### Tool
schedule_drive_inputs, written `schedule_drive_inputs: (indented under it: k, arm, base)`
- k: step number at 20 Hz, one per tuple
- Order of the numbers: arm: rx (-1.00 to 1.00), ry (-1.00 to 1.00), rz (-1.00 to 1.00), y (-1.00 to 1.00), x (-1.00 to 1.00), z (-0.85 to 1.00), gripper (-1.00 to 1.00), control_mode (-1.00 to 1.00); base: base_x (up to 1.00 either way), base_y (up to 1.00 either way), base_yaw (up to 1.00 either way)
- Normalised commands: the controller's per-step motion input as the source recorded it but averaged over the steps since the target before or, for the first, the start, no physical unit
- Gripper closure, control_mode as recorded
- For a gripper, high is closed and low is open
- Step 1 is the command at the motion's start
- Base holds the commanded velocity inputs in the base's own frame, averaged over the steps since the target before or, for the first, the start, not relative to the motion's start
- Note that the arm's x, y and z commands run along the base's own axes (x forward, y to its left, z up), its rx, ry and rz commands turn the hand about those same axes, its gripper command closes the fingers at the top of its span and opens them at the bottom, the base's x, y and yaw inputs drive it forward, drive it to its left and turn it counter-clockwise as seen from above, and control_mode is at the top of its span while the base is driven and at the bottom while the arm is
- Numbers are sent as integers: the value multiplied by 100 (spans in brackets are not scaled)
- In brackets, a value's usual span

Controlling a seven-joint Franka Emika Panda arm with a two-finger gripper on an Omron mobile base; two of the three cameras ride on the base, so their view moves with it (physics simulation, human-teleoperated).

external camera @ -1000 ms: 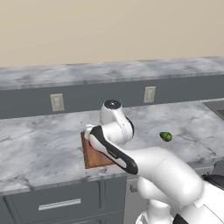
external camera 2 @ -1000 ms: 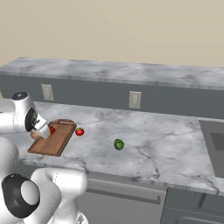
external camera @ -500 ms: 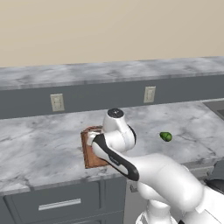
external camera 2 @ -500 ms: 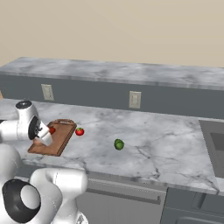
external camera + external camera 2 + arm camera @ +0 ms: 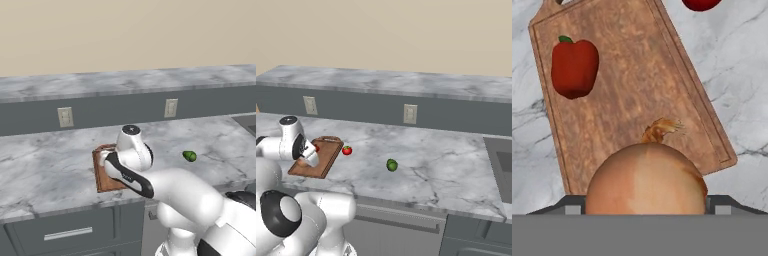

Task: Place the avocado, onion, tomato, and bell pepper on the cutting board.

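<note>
In the hand view I see the round orange-brown papery onion (image 5: 646, 179) filling the lower centre of the frame, seated between the two dark finger tips of the two-finger gripper (image 5: 646, 205) — the jaws are closed on it at a wide span, one tip showing at each side of the bulb. Below it lies the rectangular brown wooden cutting board (image 5: 637, 80) with its raised rim, running from the upper left to the lower right of that frame. The deep-red lumpy bell pepper (image 5: 574, 67) already rests on the board at upper left. The small bright-red tomato (image 5: 347, 150) sits on the marble counter just beside the board, and the small dark-green glossy avocado (image 5: 391, 165) lies further right, well apart from it. Risk one: the onion appears to hang over the near end of the board, so I judge that a release here could let a round bulb roll past the rim onto the counter. Risk two: a release from height could bounce it toward the pepper and knock that off. Risk three — the papery skin may slip in the grip if I swing the arm sharply. I would centre over bare wood and go low before opening.
</note>
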Motion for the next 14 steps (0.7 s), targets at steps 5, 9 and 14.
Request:
schedule_drive_inputs:
  k: [5,9,14]
  arm:
    - [0,2,0,18,0,-17,100,-100]
    - [0,3,0,19,0,-19,100,-100]
    - [-1,3,0,8,28,-13,100,-100]
  base:
    - [0,0,0]
    - [0,0,0]
    - [0,0,0]
